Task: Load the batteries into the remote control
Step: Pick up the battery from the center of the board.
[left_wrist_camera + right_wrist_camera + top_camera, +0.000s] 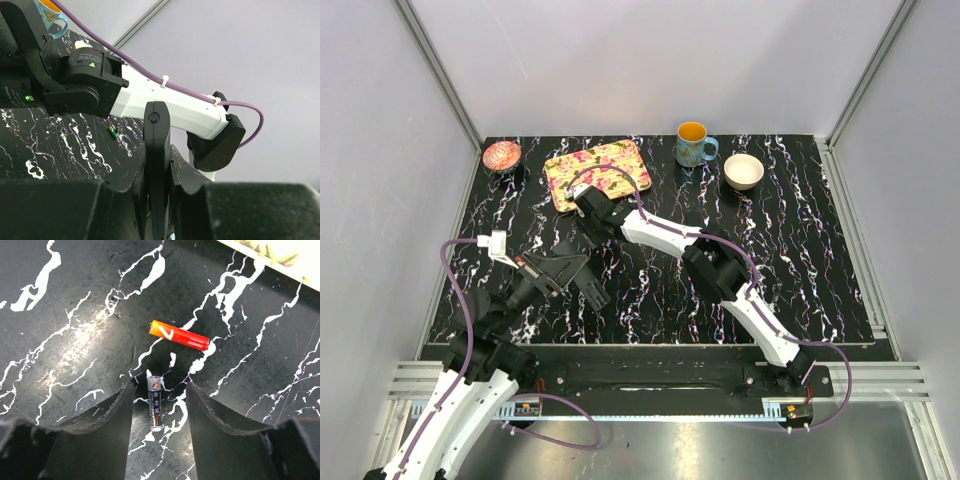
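Observation:
My left gripper [558, 272] [157, 150] is shut on the remote control [157, 165], a flat black bar held edge-on between the jaws above the table; it shows in the top view [592, 290] too. My right gripper [588, 205] [160, 390] is open, low over the table by the floral tray. A grey and black battery [155, 402] lies lengthwise between its fingers, touching neither. A red and orange battery [178, 335] lies crosswise just beyond the fingertips. Both batteries are hidden under the right gripper in the top view.
A floral tray [600, 172] lies at the back, its edge [280, 255] close to the right gripper. A mug [693, 145], a white bowl [743, 171] and a pink dish [502, 155] stand along the back. A small green-yellow stick [114, 133] lies on the table.

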`<action>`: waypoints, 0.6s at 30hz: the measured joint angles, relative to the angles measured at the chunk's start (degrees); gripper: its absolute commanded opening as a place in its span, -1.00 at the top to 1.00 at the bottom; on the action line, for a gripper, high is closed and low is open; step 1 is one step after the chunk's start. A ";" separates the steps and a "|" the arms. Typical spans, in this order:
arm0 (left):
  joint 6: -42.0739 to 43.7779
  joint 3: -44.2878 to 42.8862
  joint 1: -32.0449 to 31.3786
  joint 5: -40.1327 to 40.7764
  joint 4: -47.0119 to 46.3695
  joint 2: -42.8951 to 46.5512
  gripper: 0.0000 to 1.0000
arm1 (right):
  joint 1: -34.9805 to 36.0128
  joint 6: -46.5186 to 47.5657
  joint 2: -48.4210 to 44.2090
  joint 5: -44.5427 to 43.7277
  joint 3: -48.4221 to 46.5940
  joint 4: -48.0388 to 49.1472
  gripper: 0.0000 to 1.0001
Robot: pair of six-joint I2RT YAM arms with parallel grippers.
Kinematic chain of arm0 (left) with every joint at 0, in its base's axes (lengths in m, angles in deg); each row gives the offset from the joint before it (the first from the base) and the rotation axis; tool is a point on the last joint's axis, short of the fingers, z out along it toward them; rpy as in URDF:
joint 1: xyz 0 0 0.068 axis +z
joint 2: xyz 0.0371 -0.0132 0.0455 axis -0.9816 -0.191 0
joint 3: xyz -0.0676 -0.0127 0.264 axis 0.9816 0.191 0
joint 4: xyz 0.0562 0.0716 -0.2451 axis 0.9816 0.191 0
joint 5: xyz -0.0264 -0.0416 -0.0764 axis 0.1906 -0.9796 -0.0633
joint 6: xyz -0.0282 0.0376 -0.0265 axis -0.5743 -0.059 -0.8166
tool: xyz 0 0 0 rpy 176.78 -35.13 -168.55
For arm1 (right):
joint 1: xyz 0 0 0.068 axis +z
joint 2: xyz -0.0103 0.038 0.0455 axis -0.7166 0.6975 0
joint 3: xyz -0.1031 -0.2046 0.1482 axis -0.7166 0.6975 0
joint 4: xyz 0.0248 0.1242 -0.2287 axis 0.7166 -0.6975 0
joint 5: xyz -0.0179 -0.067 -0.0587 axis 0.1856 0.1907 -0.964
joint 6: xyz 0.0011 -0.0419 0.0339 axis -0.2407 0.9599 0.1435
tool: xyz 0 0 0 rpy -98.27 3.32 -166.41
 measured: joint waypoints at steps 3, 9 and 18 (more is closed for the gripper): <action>0.00 0.00 0.00 -0.02 -0.02 0.31 1.00 | 0.57 0.74 0.00 -0.55 -0.02 0.28 0.01; 0.00 0.00 0.00 -0.02 0.04 0.35 1.00 | 0.94 1.55 0.24 -0.57 -0.96 -0.52 0.24; -0.02 0.02 0.00 -0.02 0.07 0.63 1.00 | 0.96 1.77 0.50 -0.24 -1.09 -0.72 0.71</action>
